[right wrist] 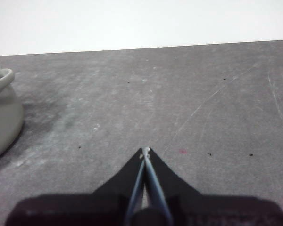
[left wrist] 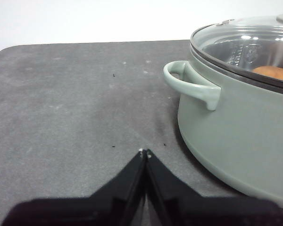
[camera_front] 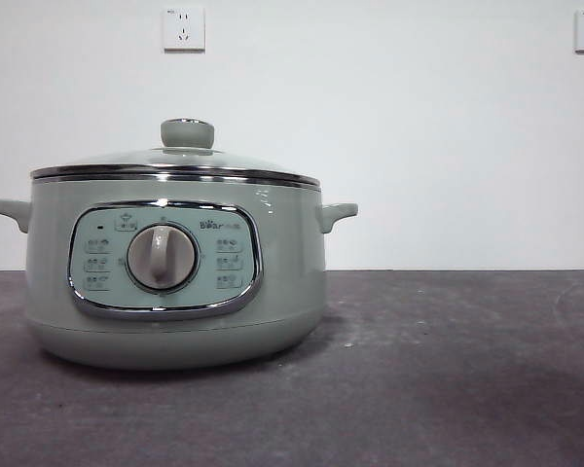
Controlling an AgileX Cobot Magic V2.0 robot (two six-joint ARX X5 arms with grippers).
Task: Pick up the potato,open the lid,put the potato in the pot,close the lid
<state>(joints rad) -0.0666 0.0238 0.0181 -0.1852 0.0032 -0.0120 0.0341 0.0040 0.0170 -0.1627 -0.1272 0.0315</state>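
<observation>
The sage-green pot (camera_front: 175,272) stands at the left of the table, its dial facing the front camera. The glass lid (camera_front: 180,161) with its green knob (camera_front: 187,133) rests shut on the rim. Through the lid (left wrist: 254,44) in the left wrist view, an orange-brown potato (left wrist: 276,73) lies inside the pot (left wrist: 236,132). My left gripper (left wrist: 145,153) hovers low over the mat beside the pot's handle (left wrist: 191,84), shut and holding nothing. My right gripper (right wrist: 145,151) is shut and empty over bare mat, with the pot (right wrist: 2,117) off to its side. Neither arm shows in the front view.
A dark grey mat (camera_front: 448,370) covers the table up to a white wall. Two wall sockets (camera_front: 183,28) sit high on that wall. The mat carries scratches and small specks.
</observation>
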